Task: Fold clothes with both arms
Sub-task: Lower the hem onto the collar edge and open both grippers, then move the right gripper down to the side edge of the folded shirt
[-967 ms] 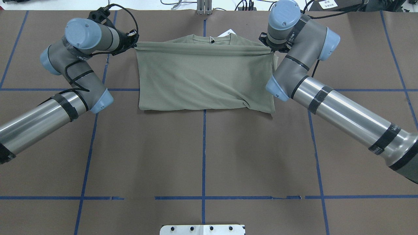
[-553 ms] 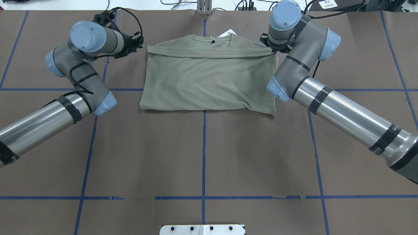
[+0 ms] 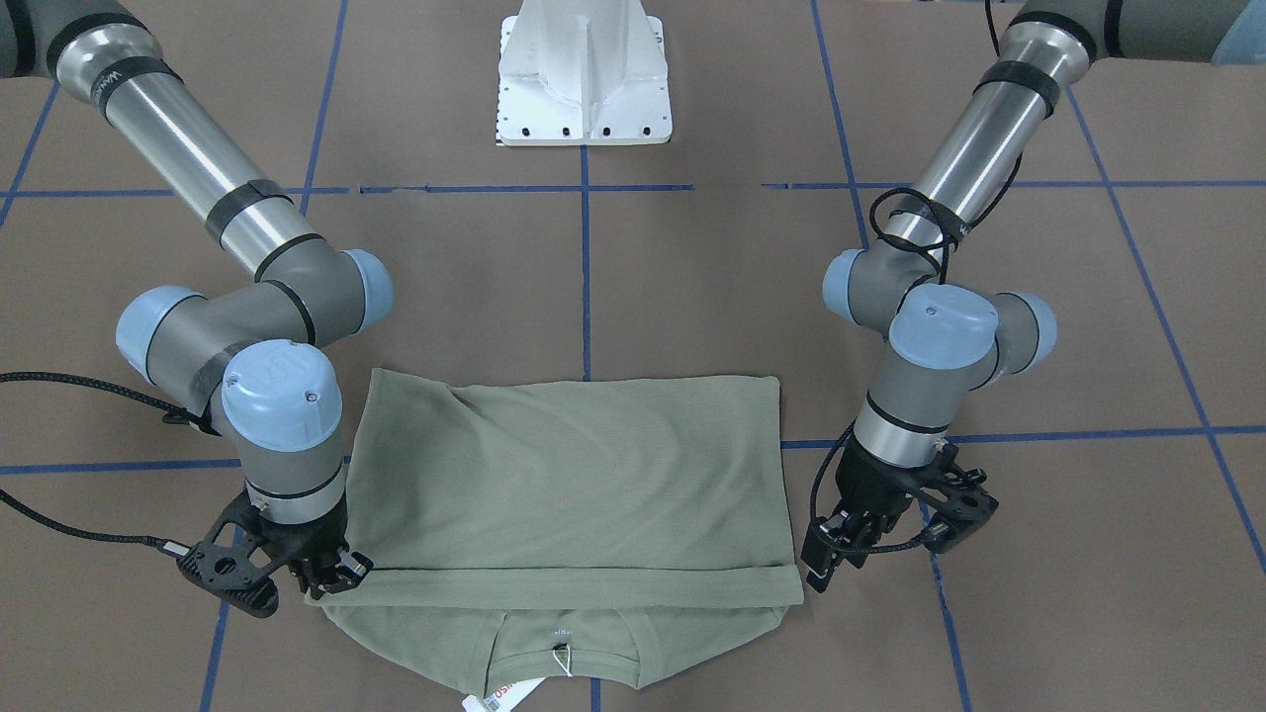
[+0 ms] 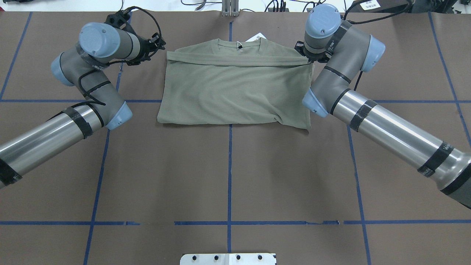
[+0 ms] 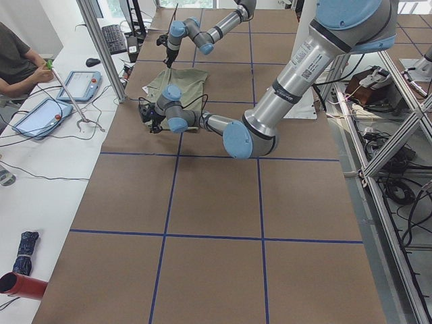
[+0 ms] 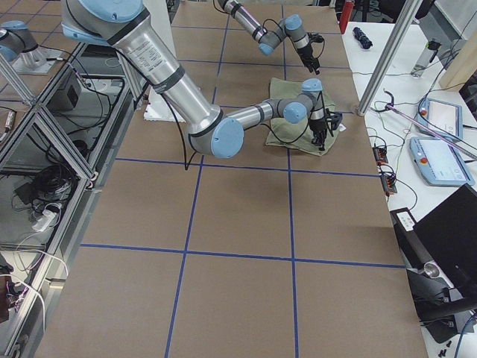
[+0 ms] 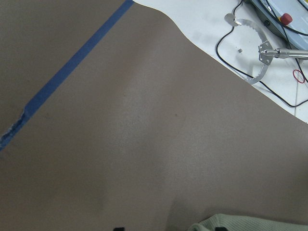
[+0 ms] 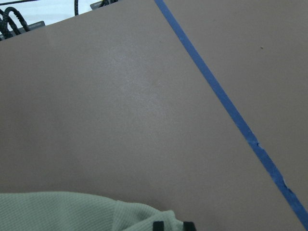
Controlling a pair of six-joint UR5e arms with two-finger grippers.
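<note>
Lying folded once on the far half of the brown paper-covered table, the olive-green long-sleeve knit shirt has its lower half doubled up over the chest. The doubled edge stops just short of the ribbed neck, and a white paper price tag pokes out past the collar.

My right gripper is pinched closed on one corner of that doubled edge, low against the table. Its wrist camera shows cloth bunched at my black fingertips. My left gripper hangs just beside the opposite corner, jaws spread wide and holding nothing, with a strip of bare paper between it and the cloth.

Seen from overhead, a light-blue joint cap of my right arm covers part of the shirt's side edge. Blue tape lines divide the table into squares, one running under the shirt's middle. A white metal pedestal stands at my base, well apart from the shirt.

Beyond the far edge, a white side bench carries cables and tablet-like control pendants, with a seated person at it.
</note>
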